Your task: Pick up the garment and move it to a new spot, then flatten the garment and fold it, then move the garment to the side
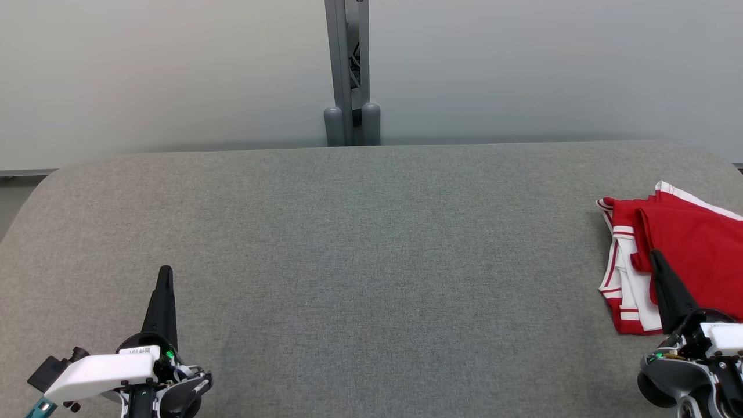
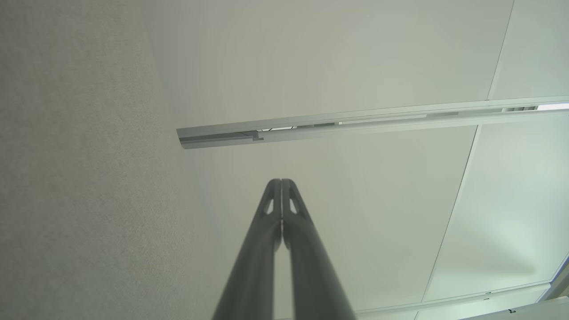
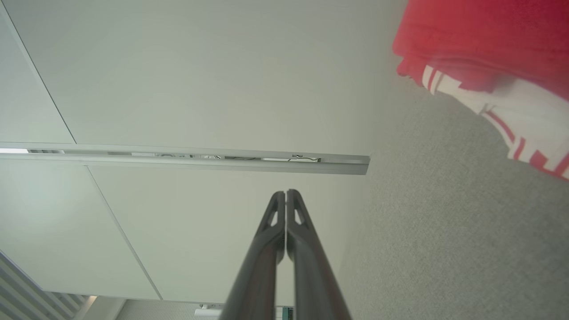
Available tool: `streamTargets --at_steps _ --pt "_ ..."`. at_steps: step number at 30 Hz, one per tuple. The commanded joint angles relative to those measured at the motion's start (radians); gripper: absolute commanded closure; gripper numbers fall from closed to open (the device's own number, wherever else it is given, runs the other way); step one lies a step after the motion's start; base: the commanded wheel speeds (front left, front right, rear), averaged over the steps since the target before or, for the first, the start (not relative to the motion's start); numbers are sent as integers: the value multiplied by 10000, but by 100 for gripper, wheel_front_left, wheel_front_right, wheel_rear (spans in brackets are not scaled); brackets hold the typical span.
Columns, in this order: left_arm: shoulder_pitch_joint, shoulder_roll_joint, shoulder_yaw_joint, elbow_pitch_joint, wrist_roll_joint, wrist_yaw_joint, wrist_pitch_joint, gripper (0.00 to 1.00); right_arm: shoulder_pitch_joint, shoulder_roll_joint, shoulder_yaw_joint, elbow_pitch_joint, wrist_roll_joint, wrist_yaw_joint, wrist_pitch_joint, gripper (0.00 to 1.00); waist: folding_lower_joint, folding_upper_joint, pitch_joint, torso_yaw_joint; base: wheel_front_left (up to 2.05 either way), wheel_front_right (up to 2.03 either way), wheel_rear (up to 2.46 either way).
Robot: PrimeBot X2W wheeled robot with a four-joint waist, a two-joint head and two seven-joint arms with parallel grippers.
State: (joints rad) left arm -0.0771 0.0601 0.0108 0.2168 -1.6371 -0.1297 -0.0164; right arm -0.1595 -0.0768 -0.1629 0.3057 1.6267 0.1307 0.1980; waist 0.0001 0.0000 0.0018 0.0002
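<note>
Far left first: the left gripper (image 1: 165,270) sits low over the near-left part of the grey fabric-covered table (image 1: 371,232), its two dark fingers pressed together into one spike pointing away from the robot, nothing between them. Its wrist view shows the same thing, tips touching, with the table cloth along the left side and pale wall panels (image 2: 355,58) ahead. The middle of the table is just plain grey cloth. Behind the far edge, roughly centre, a grey metal post (image 1: 346,69) stands upright against the light wall, with two rounded grey stubs at its foot. Over on the right, the garment (image 1: 691,244) lies on the table by the right edge, red with white panels and red stripes along its left side, folded over itself in a few layers and partly cut off by the edge of the head view. The right gripper (image 1: 655,255) is at the near right, fingers also clamped tight together and holding nothing. In the head view its tip overlaps the garment's near-left part, but whether it actually touches the cloth I can't tell. In its wrist view the garment sits off in the upper right corner, apart from the fingertips.
</note>
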Motion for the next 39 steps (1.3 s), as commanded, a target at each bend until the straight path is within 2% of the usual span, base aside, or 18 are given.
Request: streamTargets --at_steps 1,39 --pt "-160 40 36 3 23 -33 36 100 -84 -35 -50 23 -23 0 87 100 -1 0 0 0 0 0 0" --pt "-162 9 80 4 63 -33 65 100 -93 39 -146 28 -119 0 163 100 -1 0 0 0 0 0 0"
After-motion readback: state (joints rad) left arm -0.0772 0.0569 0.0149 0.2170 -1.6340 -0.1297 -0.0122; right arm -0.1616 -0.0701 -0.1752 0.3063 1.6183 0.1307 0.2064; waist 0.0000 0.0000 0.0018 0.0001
